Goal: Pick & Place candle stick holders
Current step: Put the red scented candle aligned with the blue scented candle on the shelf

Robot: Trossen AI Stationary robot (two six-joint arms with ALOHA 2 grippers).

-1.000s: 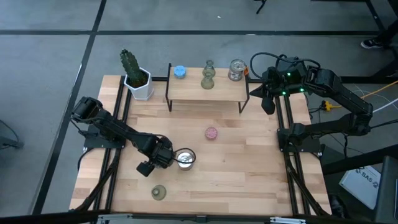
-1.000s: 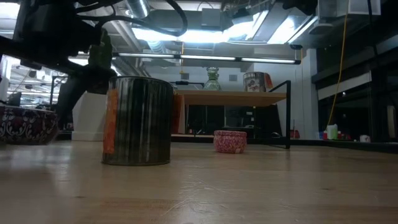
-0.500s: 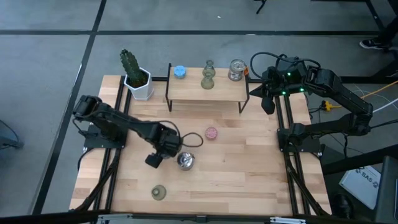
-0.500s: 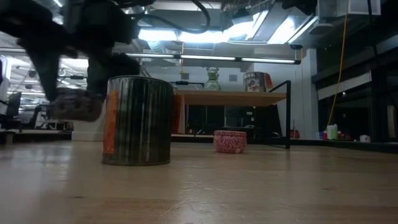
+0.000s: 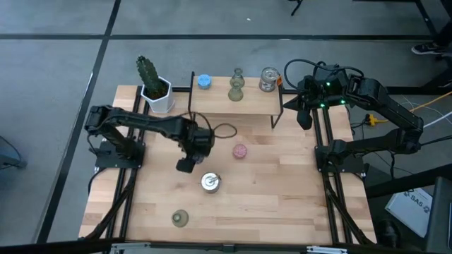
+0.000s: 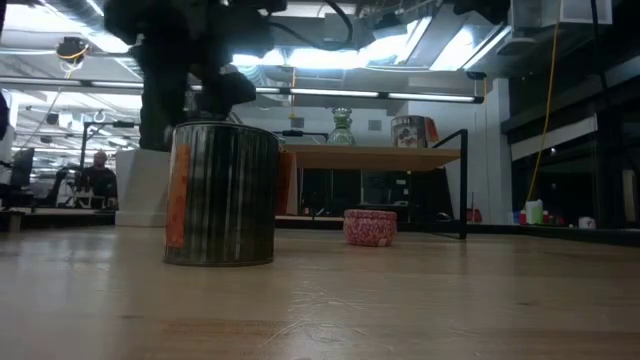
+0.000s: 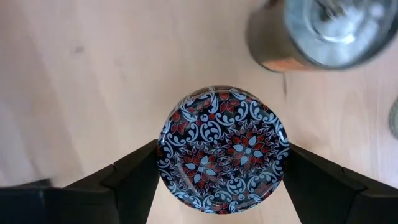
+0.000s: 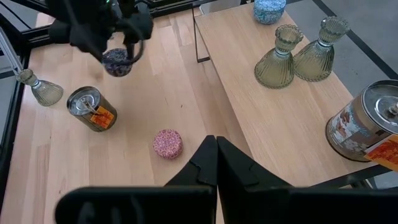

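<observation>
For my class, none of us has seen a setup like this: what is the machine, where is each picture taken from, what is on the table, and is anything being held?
Two dark robot arms work at a wooden table. One picture looks straight down, one looks level across the tabletop, and one camera sits on each wrist. The left gripper holds a round dark patterned holder in the air over the table. The right gripper, shut and empty, waits beside the small shelf. On the shelf stand a blue holder, two olive-green flared ones and a silvery cup. On the table are a pink holder, another silvery cup and one green flared holder. A potted cactus stands beside the shelf.

Overhead, table-level (close), two wrist views
</observation>
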